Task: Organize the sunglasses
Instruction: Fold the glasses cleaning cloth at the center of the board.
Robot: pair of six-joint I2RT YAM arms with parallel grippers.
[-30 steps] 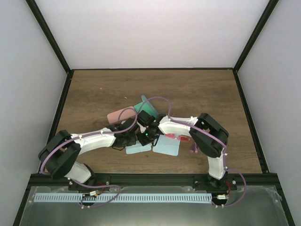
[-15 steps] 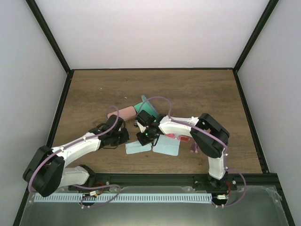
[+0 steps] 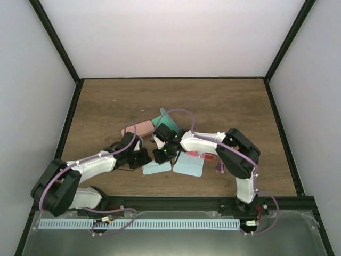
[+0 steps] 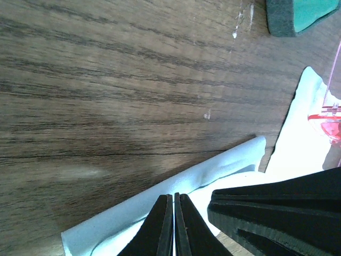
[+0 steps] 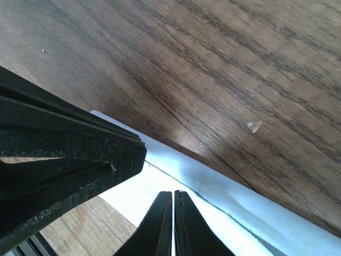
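The red-lensed sunglasses [image 3: 203, 156] lie on the right-hand pale blue cloth [image 3: 189, 166]; their edge shows in the left wrist view [image 4: 330, 121]. The pinkish-purple sunglasses [image 3: 220, 168] lie further right, partly under the right arm. My left gripper [image 3: 143, 158] and right gripper [image 3: 159, 156] stand close together at the far edge of the left pale blue cloth [image 3: 157, 168]. Both are shut. The left gripper [image 4: 174, 197] and right gripper [image 5: 173, 193] each have their tips down over this cloth [image 4: 160, 202], whose far edge is doubled over. Nothing shows between either pair of jaws.
A pink case [image 3: 137, 129] lies just behind the left gripper. A blue-grey case with teal inside [image 3: 166, 119] sits behind the right wrist and shows in the left wrist view [image 4: 295, 16]. Dark side rails border the wooden table [image 3: 106, 106].
My left arm swung out to the left, then came back right, so its shut gripper is again beside the right gripper at the cloth's far edge. The right arm has barely moved.
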